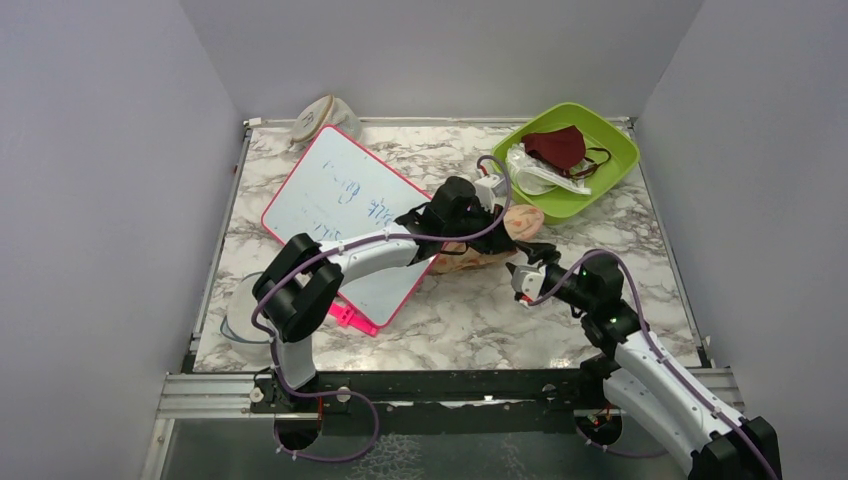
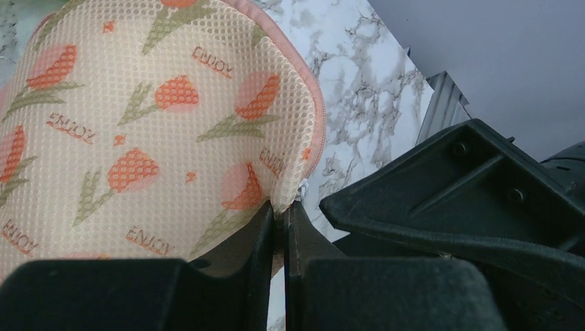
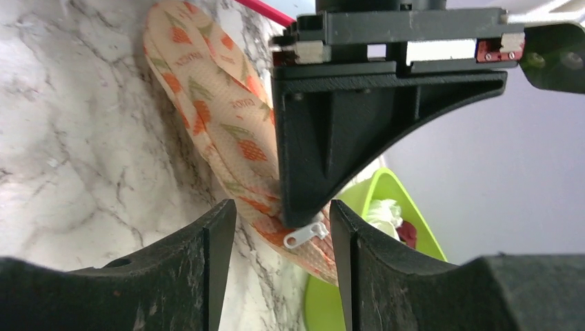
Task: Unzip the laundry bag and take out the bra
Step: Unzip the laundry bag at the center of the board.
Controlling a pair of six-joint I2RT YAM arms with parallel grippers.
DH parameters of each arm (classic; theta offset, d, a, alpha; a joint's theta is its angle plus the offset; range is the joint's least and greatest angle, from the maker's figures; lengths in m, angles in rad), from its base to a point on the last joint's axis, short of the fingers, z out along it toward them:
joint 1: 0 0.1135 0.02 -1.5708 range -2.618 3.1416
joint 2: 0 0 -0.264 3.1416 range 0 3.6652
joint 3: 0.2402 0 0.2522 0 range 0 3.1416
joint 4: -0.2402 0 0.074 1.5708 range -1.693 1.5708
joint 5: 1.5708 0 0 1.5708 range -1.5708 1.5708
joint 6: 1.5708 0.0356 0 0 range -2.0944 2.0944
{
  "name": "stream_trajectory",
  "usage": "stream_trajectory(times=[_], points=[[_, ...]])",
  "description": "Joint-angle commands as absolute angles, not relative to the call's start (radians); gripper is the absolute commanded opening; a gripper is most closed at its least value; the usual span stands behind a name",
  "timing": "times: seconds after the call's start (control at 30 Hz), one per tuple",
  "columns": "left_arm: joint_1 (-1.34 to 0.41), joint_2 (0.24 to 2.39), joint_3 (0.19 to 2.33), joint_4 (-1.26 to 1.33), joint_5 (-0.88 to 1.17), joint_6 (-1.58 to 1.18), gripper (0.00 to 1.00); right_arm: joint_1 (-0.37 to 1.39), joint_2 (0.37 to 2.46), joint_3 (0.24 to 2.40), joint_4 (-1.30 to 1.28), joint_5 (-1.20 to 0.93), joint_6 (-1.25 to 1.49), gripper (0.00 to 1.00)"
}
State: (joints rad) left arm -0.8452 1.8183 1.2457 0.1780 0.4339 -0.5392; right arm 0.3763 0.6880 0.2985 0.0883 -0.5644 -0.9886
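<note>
Unzip step was in hand. Left claw (image 2: 280, 217) was pinched shut on the laundry bag (image 2: 152, 124) edge, mid desk (image 1: 480, 320). Right claw (image 3: 283, 238) stood open around the zip pull (image 3: 303, 236), seemingly ungripped. Next: close, draw it along.

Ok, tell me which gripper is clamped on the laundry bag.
The left gripper, pinched shut on the laundry bag; the right gripper stands open near the zip pull.

"ENJOY" repeated across laundry bag (image 2: 138, 131)

Mesh-cloth laundry bag (image 2: 138, 124), glossy marbled table (image 1: 470, 310), plastic tray (image 1: 605, 180)
</note>
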Motion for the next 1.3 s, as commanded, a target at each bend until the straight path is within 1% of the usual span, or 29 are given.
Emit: stream_trajectory(times=[0.0, 0.07, 0.37, 0.67, 1.27], points=[[-0.839, 1.826, 1.271, 0.202, 0.499, -0.576, 0.00, 0.382, 0.672, 0.275, 0.182, -0.448, -1.023, 0.51], [-0.840, 1.827, 1.276, 0.195, 0.498, -0.573, 0.00, 0.381, 0.679, 0.275, 0.188, -0.427, -1.023, 0.50], [-0.839, 1.820, 1.274, 0.205, 0.516, -0.586, 0.00, 0.382, 0.708, 0.276, 0.206, -0.383, -1.033, 0.42], [-0.840, 1.824, 1.276, 0.203, 0.520, -0.591, 0.00, 0.382, 0.679, 0.263, 0.199, -0.367, -1.037, 0.39], [-0.839, 1.834, 1.264, 0.229, 0.537, -0.595, 0.00, 0.382, 0.669, 0.252, 0.210, -0.312, -1.015, 0.37]])
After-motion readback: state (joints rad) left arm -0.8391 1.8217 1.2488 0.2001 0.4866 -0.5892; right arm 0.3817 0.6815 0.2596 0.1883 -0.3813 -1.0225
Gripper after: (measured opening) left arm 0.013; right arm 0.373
